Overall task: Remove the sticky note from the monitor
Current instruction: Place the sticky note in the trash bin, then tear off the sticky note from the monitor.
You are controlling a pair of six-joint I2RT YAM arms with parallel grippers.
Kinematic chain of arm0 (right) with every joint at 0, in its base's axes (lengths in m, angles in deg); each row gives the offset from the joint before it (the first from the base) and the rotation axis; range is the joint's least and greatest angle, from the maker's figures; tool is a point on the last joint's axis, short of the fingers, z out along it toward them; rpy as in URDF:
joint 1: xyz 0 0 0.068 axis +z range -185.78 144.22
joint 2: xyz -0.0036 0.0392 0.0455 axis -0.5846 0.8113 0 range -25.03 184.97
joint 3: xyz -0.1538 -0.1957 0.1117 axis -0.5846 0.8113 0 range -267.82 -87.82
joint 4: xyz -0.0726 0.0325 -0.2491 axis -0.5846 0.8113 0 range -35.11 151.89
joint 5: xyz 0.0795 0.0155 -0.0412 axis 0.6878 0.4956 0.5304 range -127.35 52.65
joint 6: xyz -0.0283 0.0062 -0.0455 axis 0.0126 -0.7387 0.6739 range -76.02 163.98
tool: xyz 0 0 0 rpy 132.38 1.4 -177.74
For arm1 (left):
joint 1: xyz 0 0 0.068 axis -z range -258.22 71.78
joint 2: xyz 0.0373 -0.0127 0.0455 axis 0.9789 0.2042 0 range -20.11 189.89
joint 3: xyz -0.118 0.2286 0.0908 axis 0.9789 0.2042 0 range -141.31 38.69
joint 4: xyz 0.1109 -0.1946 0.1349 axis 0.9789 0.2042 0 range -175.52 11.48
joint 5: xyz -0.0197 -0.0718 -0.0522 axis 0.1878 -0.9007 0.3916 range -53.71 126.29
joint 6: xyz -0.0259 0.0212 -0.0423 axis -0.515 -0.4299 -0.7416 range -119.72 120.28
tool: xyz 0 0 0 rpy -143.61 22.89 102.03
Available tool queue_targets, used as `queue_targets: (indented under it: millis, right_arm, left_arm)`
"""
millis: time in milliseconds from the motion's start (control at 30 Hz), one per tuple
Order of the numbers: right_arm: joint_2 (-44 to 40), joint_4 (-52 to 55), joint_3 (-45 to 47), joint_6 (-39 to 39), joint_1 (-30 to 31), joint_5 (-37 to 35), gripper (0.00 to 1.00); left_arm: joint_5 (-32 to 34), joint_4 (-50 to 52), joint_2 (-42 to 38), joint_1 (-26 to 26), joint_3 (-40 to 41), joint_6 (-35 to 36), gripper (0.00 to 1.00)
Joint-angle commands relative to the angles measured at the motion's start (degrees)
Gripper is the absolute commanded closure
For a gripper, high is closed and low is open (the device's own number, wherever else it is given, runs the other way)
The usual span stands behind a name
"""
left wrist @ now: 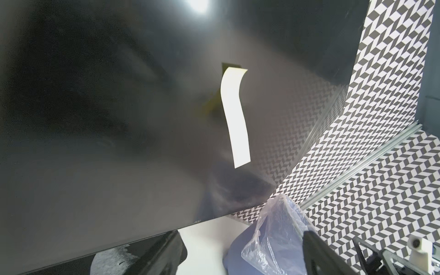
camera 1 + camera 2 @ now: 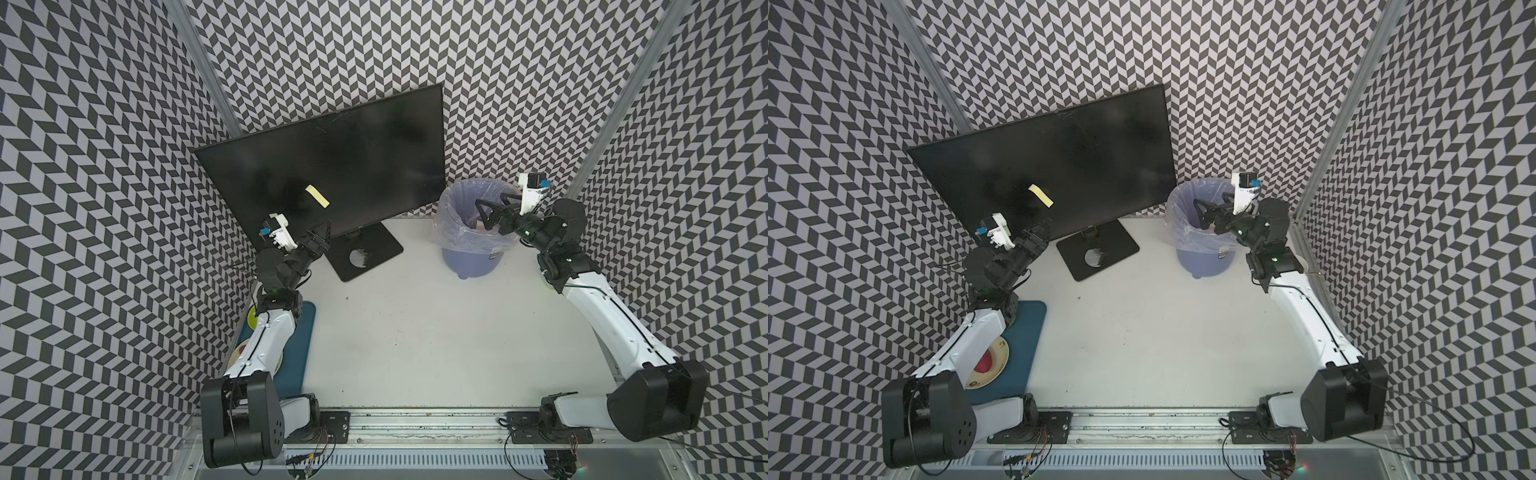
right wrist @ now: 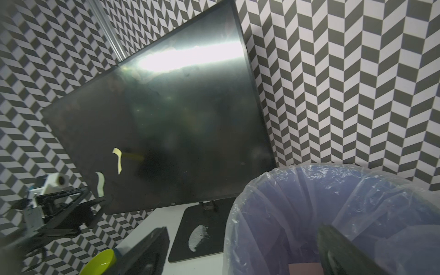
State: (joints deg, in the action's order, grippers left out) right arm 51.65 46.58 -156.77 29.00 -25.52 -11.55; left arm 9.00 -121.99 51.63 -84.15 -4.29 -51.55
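Monitor [image 2: 332, 166] at the far left corner of the bench [image 2: 415, 332]; we see the sticky note [image 2: 317, 196] stuck on its screen. Left end effector [image 2: 321, 236] near it, right end effector [image 2: 491, 210] over the bin [image 2: 469, 266], both apart, empty.

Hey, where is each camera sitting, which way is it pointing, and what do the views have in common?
Top views: high at the front, looking down on the table; both arms, left hand and right hand show.
Left wrist: faces the monitor and sticky note; left fingers show.
Right wrist: above the bin, facing the monitor; right fingers show.
Shared: all four see monitor, note and bin.
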Motion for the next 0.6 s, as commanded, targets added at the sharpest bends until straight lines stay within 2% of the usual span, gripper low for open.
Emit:
queue_targets:
  millis: [0, 200, 300, 567]
  right_arm:
    - [-4.1, -6.9, 2.6, -4.0, 0.9, 3.7, 0.01]
    - [-6.8, -7.5, 4.3, -5.1, 1.2, 4.5, 0.01]
    - [-7.4, -7.0, 4.3, -4.8, 1.2, 4.6, 0.01]
    - [-8.6, -5.5, 3.8, -3.5, 1.2, 3.7, 0.01]
  left_arm:
    - [5.8, -4.8, 1.0, 2.0, -2.3, -3.7, 0.17]
    - [12.8, -2.1, 4.4, 5.0, -6.2, -3.8, 0.22]
    - [14.9, -4.1, 5.8, 5.2, -6.5, -5.4, 0.26]
    - [17.0, -2.1, 10.0, 5.3, -11.1, -6.0, 0.35]
